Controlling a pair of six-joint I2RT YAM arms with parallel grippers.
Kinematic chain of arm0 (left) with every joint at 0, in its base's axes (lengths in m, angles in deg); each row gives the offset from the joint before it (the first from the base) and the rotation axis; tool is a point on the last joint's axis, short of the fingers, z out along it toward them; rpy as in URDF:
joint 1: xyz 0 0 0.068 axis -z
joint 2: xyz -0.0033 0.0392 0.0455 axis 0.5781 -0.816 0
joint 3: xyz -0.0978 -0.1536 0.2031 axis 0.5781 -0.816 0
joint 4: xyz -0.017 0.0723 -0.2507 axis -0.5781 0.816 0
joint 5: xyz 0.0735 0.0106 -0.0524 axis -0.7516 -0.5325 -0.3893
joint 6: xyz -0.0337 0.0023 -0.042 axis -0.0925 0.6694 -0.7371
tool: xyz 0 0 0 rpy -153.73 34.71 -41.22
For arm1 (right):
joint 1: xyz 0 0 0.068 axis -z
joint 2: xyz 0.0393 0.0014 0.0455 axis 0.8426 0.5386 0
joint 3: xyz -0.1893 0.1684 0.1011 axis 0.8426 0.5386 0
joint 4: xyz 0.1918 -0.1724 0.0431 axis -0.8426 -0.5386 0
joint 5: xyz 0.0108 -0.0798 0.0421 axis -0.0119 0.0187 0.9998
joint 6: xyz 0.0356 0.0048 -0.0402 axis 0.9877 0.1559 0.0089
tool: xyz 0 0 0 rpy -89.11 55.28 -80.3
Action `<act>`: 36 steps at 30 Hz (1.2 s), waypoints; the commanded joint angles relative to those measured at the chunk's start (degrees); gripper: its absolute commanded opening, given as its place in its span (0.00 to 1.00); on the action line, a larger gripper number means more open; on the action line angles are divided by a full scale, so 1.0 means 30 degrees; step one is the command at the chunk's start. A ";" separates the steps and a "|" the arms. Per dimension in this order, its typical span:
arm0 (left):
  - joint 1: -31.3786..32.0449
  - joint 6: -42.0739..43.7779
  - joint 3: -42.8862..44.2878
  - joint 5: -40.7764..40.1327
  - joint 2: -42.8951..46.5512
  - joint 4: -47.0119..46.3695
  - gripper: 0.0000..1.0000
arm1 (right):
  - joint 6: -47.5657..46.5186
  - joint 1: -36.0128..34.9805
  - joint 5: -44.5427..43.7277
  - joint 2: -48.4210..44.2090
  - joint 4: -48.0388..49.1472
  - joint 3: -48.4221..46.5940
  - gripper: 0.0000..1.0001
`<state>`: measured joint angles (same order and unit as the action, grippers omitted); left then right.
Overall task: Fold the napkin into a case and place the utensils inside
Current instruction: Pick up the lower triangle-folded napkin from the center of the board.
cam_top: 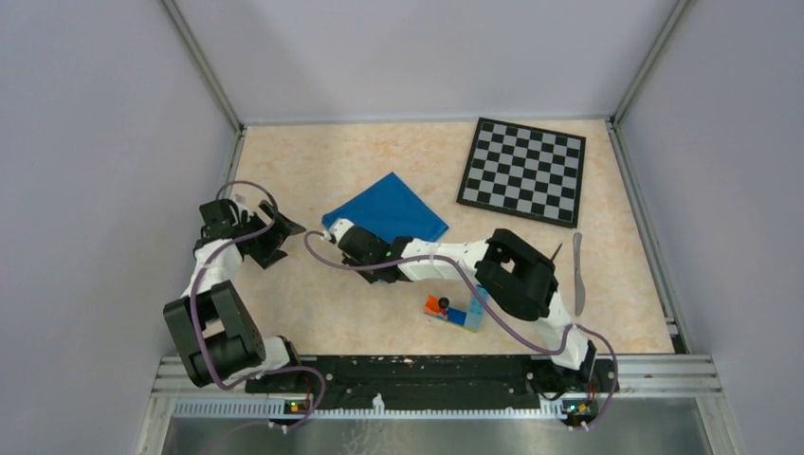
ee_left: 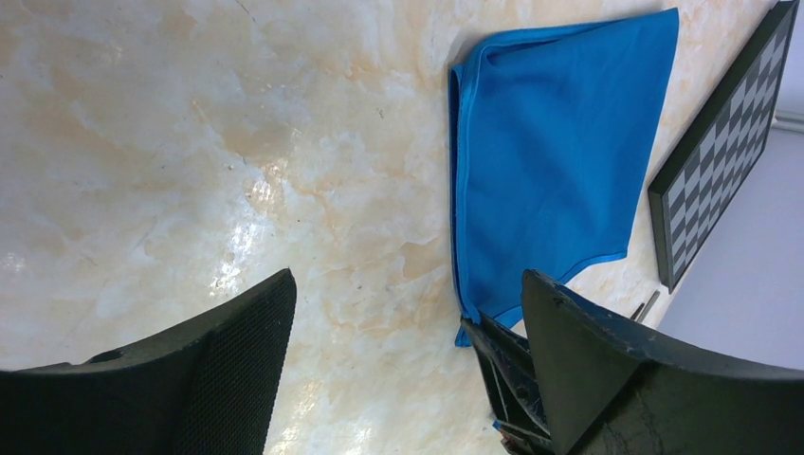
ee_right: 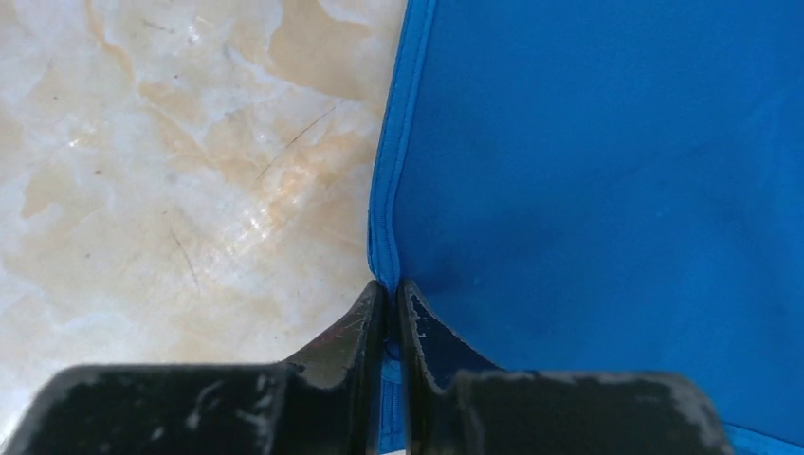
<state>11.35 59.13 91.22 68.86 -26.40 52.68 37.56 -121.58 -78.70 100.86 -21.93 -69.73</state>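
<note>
Beige marbled table (cam_top: 313, 161): glossy, with glare patches in both wrist views
walls (cam_top: 417, 57): plain pale grey on three sides, metal posts (cam_top: 204, 66) at the far corners
chessboard (cam_top: 523, 172): flat at far right, skewed to the table edges
napkin (cam_top: 389, 216): bright blue with a slight sheen, folded flat, layers stacked along the left hem; mid-table, left of the chessboard and not touching it
knife (cam_top: 577, 275): flat by the right edge, well apart from the napkin
toy bricks (cam_top: 455, 311): beside the right arm, nearer than the napkin
right gripper (ee_right: 391, 313): clenched on the napkin hem at its near-left corner
left gripper (ee_left: 408, 284): released, spread wide over bare table left of the napkin
</note>
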 commanded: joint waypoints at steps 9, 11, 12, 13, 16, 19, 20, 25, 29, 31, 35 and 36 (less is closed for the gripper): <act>-0.0149 -0.0830 -0.1350 0.1542 0.0631 -0.1604 0.93 | 0.0249 -0.0148 -0.0813 -0.1124 0.0005 0.1771 0.00; -0.0131 -0.1503 -0.1900 0.2730 0.0394 -0.2368 0.92 | 0.1230 0.0456 0.1805 -0.2148 0.0927 0.2427 0.00; -0.0140 -0.1969 -0.2291 0.3537 0.0244 -0.3305 0.92 | 0.1888 0.0925 0.3228 -0.2663 0.1510 0.2825 0.00; -0.0132 -0.2518 -0.2916 0.4667 0.0094 -0.4034 0.92 | 0.2862 0.1401 0.4684 -0.3159 0.2198 0.3267 0.00; 0.0092 -0.4901 -0.4905 0.6824 -0.0214 -0.7821 0.92 | 0.4711 0.2705 0.7996 -0.4271 0.4053 0.4485 0.00; 0.1274 -0.7259 -0.6361 0.7478 -0.0596 -1.1428 0.94 | 0.6371 0.3795 1.0826 -0.4882 0.6065 0.5533 0.00; 0.1792 -0.8050 -0.6661 0.7408 -0.0762 -1.2480 0.95 | 0.6801 0.4167 1.1482 -0.5030 0.6550 0.5894 0.00; 0.3738 -1.0926 -0.7609 0.5399 -0.1489 -1.5954 0.96 | 0.8631 0.5309 1.3549 -0.5633 0.8965 0.7704 0.00; 0.4100 -1.1842 -0.7549 0.3825 -0.2367 -1.6456 0.91 | 0.9542 0.5871 1.4533 -0.5947 1.0177 0.8413 0.00; 0.4144 -1.2167 -0.7402 0.3382 -0.3155 -1.6910 0.88 | 0.9948 0.6093 1.4863 -0.6136 1.0762 0.8784 0.00; 0.4309 -1.2257 -0.6630 0.3107 -0.4477 -1.6661 0.83 | 1.0713 0.6475 1.5318 -0.6427 1.1744 0.9164 0.00; 0.4368 -1.2307 -0.6596 0.2936 -0.4613 -1.6627 0.82 | 1.0824 0.6581 1.5395 -0.6395 1.1835 0.9142 0.00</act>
<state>23.70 23.50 69.49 81.34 -37.94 5.78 66.83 -103.32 -36.12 85.41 6.57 -42.43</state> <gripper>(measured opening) 0.830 0.009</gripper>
